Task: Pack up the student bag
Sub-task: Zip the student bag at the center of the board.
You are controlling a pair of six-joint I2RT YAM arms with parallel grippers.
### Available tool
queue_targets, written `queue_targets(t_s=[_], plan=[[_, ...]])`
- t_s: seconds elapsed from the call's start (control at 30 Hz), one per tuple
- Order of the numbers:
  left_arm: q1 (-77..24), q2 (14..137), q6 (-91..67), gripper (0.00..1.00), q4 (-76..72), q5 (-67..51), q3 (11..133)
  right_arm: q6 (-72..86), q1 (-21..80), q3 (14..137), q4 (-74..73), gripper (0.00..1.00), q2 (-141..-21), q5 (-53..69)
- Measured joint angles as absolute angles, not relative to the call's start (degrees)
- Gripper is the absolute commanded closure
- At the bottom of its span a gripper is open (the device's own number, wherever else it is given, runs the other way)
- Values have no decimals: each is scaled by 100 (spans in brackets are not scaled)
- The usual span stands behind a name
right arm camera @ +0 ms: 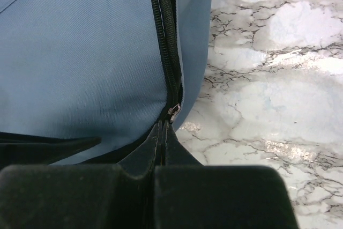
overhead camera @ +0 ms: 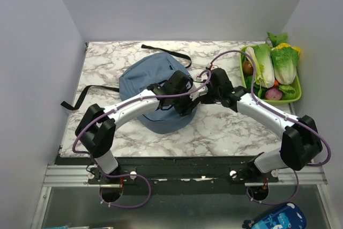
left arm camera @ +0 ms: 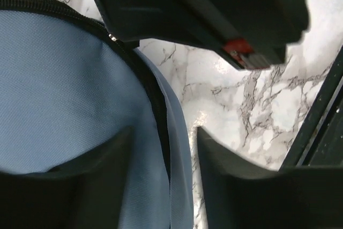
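The dusty-blue student bag (overhead camera: 142, 79) lies in the middle of the marble table, its black straps (overhead camera: 88, 94) trailing left and behind. Both grippers meet at its right side. My right gripper (overhead camera: 199, 94) is shut, its tips (right arm camera: 163, 127) pinched on the metal zipper pull (right arm camera: 173, 112) at the end of the black zipper (right arm camera: 163, 41) on the bag (right arm camera: 80, 52). My left gripper (overhead camera: 185, 103) is open, straddling the bag's zipped edge (left arm camera: 155, 111): one finger over the blue fabric (left arm camera: 64, 79), the other over the table, midpoint (left arm camera: 163, 148). What is inside the bag is hidden.
A green tray (overhead camera: 298, 96) of cabbages and other vegetables stands at the back right. A bright blue pouch (overhead camera: 276, 219) lies below the table's front rail. Grey walls close in left, right and behind. My right arm's dark body (left arm camera: 214, 4) hangs just above the left gripper.
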State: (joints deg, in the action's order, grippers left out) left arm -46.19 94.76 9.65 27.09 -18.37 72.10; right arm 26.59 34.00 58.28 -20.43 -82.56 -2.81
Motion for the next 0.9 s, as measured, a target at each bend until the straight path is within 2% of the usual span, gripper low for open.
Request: queue_targets(t_s=[0.07,0.17,0.23,0.37,0.43,0.5,0.53,0.57,0.63,0.9], plan=[[-4628,9535,878,61,2587,-1772,7207,2663,3369,5857,-2040,100,-8259,-281],[-4639,9609,854,61,2427,-1756,7159,2698,3323,5872,-2038,99,-8263,-274],[-4654,9638,849,59,2322,-1754,7067,2707,3273,5876,-2038,99,-8285,-268],[-4735,9644,829,50,2215,-1765,6796,2720,3166,5892,-2036,99,-8359,-242],[-4777,9644,825,50,2185,-1758,6689,2720,3129,5900,-2034,99,-8394,-222],[-4814,9644,827,56,2143,-1752,6630,2722,3103,5900,-2036,100,-8412,-204],[-4827,9644,827,63,2104,-1732,6611,2722,3100,5900,-2034,100,-8412,-200],[-4836,9644,827,81,2073,-1699,6604,2727,3100,5900,-2034,100,-8412,-200],[-4847,9644,803,99,1977,-1559,6580,2742,3098,5900,-2036,99,-8412,-198],[-4904,9588,967,100,1931,-1260,6541,2738,2969,6031,-2038,99,-8606,-172]])
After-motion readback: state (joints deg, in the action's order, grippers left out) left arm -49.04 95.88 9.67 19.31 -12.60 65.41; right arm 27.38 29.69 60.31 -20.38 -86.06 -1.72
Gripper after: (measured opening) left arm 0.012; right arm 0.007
